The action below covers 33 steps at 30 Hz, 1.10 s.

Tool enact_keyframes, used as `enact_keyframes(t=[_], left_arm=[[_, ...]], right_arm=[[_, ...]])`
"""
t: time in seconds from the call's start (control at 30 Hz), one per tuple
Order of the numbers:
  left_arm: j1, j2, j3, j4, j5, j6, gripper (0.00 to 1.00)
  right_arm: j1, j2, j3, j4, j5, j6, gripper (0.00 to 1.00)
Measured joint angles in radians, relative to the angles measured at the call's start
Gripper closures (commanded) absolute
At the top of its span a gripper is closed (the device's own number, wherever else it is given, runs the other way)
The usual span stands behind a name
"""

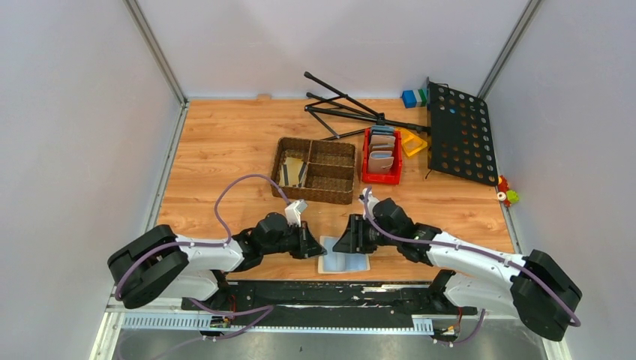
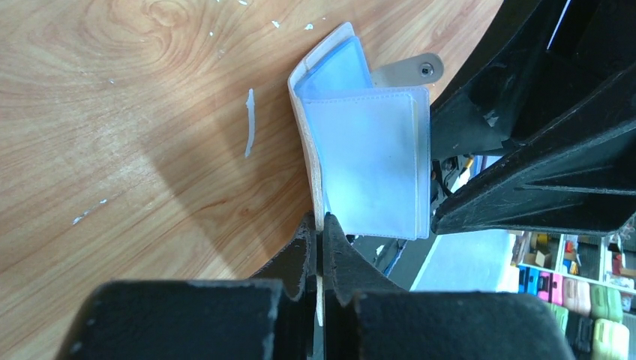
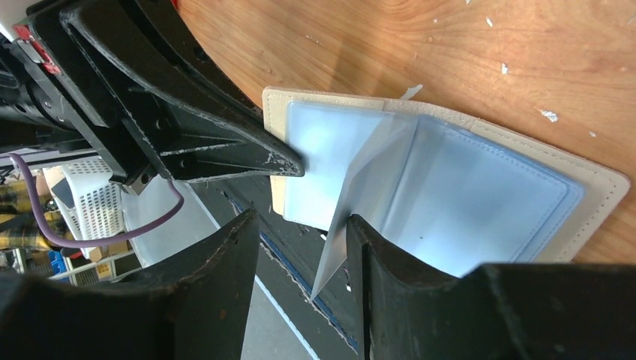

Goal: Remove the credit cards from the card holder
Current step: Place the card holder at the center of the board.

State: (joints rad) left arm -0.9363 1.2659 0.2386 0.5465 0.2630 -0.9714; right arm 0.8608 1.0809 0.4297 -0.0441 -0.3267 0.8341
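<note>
1. My left claw (image 2: 321,222) is clamped on the beige card holder (image 2: 308,127), which lies nearer me than the woven basket (image 1: 312,196); my right claw (image 3: 301,222) is half-parted beside a clear sleeve (image 3: 367,172).
2. Risk: if I tug too hard, the holder slides off.

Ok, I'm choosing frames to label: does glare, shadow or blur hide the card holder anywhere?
Top external: even light, card holder small but clear. Left wrist: shadow on the table beside it; left gripper blurred. Right wrist: soft glare whitens its sleeves.

The table (image 2: 112,112) is smooth wood grain, flecked with white scuffs. The card holder (image 3: 592,187) has a matt beige leather-like cover and glossy, translucent pale-blue plastic sleeves (image 3: 480,202).
</note>
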Motion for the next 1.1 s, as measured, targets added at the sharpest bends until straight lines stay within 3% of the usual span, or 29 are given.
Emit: enact_keyframes(t=[0.3,0.67,0.87,0.93,1.1], left_arm=[[0.000,0.024,0.001,0.038,0.037,-0.003,1.00],[0.000,0.126,0.009,0.128,0.085,-0.025,1.00],[0.000,0.149,0.010,0.159,0.098,-0.039,1.00],[0.000,0.149,0.010,0.160,0.098,-0.039,1.00],[0.000,0.149,0.010,0.160,0.098,-0.039,1.00]], right_arm=[[0.000,-0.032,-0.070,0.097,-0.067,0.027,0.58],[0.000,0.128,-0.029,0.227,-0.156,0.034,0.58],[0.000,0.143,-0.011,0.210,-0.158,0.031,0.61],[0.000,0.122,-0.007,0.167,-0.136,0.021,0.64],[0.000,0.008,0.005,-0.012,-0.026,-0.022,0.84]])
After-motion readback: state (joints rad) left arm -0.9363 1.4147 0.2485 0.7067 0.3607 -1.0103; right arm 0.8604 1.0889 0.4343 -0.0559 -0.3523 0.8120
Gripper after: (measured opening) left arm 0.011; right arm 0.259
